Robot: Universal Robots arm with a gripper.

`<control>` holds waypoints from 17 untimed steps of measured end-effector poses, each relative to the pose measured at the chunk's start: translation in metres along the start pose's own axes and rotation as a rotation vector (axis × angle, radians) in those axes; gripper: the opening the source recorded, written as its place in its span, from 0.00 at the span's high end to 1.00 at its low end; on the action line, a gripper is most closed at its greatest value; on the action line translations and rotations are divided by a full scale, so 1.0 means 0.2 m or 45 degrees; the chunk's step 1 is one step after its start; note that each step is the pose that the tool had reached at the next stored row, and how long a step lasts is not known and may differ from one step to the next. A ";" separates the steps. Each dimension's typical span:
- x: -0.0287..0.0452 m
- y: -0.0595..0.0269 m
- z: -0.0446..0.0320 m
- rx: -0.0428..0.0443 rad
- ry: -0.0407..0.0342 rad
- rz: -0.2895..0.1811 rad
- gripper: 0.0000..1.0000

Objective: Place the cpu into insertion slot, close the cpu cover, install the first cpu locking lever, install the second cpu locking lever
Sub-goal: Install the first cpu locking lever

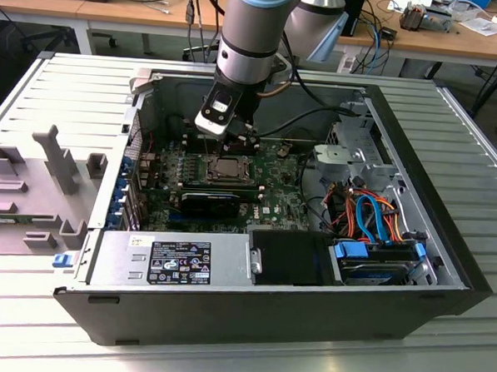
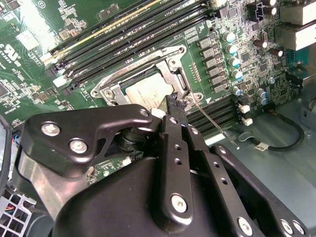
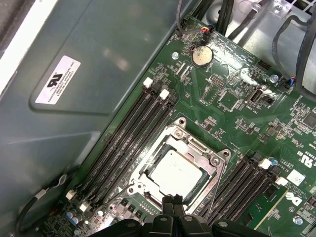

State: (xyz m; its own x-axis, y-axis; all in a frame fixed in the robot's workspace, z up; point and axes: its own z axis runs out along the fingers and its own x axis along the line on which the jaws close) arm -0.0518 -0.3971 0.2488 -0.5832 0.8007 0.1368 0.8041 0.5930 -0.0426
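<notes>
The cpu, a silver-grey square, lies in the insertion slot on the green motherboard. The silvery cpu cover lies flat around it, framing the chip. In the second wrist view, a thin wire locking lever sticks out from the corner of the cpu cover, away from the cpu. My gripper hangs just above the socket's edge, its two black fingers pressed together with nothing visible between them. In the exterior view the gripper sits right over the cpu.
Long black memory slots run on both sides of the socket. The open computer case has a grey wall close by, a power supply at the front, and drive bays with coloured cables toward the exterior view's right.
</notes>
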 end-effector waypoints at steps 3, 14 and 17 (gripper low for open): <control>0.000 0.000 0.000 0.000 -0.0001 -0.003 0.89; 0.000 0.000 0.000 0.002 -0.0005 -0.012 0.89; 0.000 0.000 0.000 0.002 -0.0007 -0.015 0.89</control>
State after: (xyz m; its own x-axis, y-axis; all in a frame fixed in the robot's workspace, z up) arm -0.0518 -0.3971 0.2489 -0.5929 0.7936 0.1368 0.7968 0.6027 -0.0426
